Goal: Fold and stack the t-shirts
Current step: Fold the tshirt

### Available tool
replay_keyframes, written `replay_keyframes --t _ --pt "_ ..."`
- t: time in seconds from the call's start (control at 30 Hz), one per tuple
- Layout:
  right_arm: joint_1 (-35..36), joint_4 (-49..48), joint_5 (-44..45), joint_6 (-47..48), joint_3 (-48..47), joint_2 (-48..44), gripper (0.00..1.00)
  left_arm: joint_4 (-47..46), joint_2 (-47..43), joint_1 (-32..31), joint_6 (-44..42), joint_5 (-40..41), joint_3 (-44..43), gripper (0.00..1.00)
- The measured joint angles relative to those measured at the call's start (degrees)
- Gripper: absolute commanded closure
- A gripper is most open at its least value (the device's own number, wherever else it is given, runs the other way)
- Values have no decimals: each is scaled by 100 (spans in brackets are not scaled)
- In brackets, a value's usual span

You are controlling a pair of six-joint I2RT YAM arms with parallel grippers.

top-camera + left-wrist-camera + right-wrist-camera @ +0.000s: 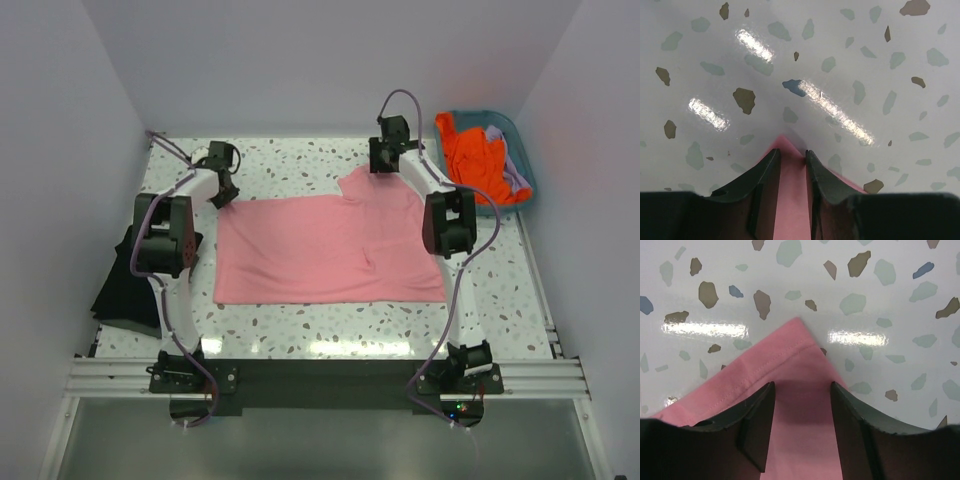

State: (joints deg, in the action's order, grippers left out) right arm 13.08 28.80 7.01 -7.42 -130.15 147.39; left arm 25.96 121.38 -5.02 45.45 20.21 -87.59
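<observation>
1. A black t-shirt point(122, 290) lies bunched at the worktop's point(330, 325) left edge, toward the near-left corner, beside the left arm.
2. The salmon-pink t-shirt point(320, 250) lies flat mid-worktop, its long axis running left to right. One sleeve juts toward the far edge on the right.
3. The left hand point(222, 192) sits at the shirt's far-left corner. Its wrist view shows the fingers point(765, 170) narrow, with the corner's tip between them, not yet pinched as far as I can judge.
4. The right hand point(383, 160) sits at the sleeve's far corner, fingers point(757, 420) wide astride the hemmed point.
5. Both hands are at the far side, each nearest its own corner, and the cloth lies nearward of them. A fold would likely draw that edge toward the near edge.
6. At the far-right corner, a teal basket point(478, 113) holds an orange t-shirt point(478, 155) and a lavender t-shirt point(515, 178).
</observation>
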Motion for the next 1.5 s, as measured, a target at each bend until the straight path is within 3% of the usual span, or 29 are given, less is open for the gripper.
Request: replay_keyframes --t 0.4,0.77,1.03,1.2,1.3,1.4,1.5 --pt "0 -142 258 -7 149 -66 34 74 50 -2 -4 214 -42 81" --pt "0 103 291 -63 -369 201 36 70 55 -4 -4 208 -48 90" --pt "0 446 247 -339 -684 337 55 63 55 -4 -4 157 -48 92" --pt "0 538 227 -516 -702 339 83 57 55 -4 -4 127 -48 92" --pt "0 522 232 -595 -691 339 93 48 55 -4 -9 114 -48 97" --pt "0 417 254 -623 -621 315 100 31 55 -4 -24 90 -48 100" --pt "0 278 275 -623 -444 221 100 13 52 -4 -26 57 -48 100"
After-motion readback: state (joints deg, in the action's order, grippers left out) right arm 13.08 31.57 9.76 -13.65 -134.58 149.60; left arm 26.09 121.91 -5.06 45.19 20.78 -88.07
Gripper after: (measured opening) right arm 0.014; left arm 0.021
